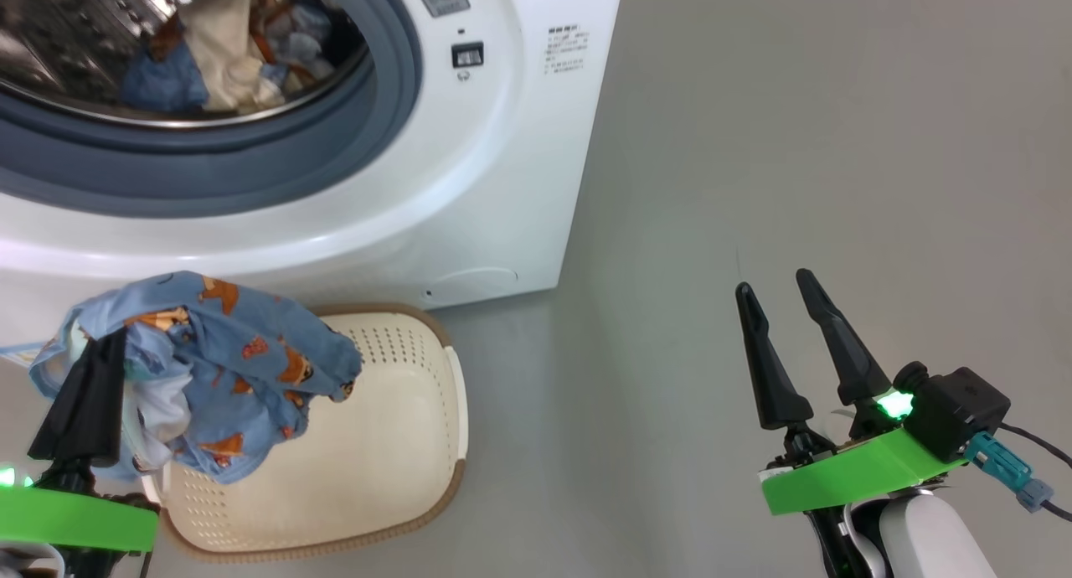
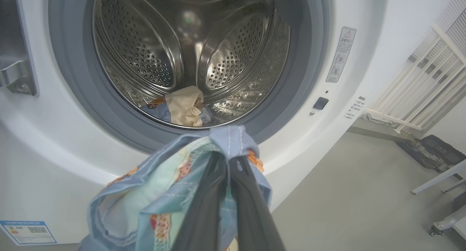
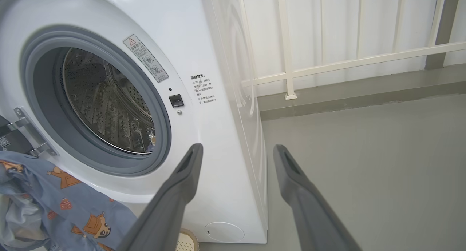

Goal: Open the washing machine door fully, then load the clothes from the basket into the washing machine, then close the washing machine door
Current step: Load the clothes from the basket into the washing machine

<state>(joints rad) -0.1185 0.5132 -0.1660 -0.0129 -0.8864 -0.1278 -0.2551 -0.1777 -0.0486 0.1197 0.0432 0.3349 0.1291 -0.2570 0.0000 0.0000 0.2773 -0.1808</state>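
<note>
The left claw [image 1: 113, 339] is clenched on a blue garment [image 1: 243, 352] printed with orange-brown cartoon faces. The cloth bunches over the closed fingers and hangs down around them. The right claw [image 1: 775, 283] is off to the right over the grey floor [image 1: 754, 142], well apart from the cloth, released and holding nothing, with its two dark fingers spread.

Under the hanging garment sits the cream basket [image 1: 394, 452] with its brown rim, on the floor just in front of the washing machine [image 1: 502, 184]. The machine's round opening is uncovered, ringed by a grey gasket [image 1: 251, 167]. Inside, at the bottom of the steel drum [image 2: 145, 51], lie more clothes [image 2: 184, 107] – a beige piece on top of blue ones. Beyond the machine's side stands a white railing [image 3: 287, 43].
</note>
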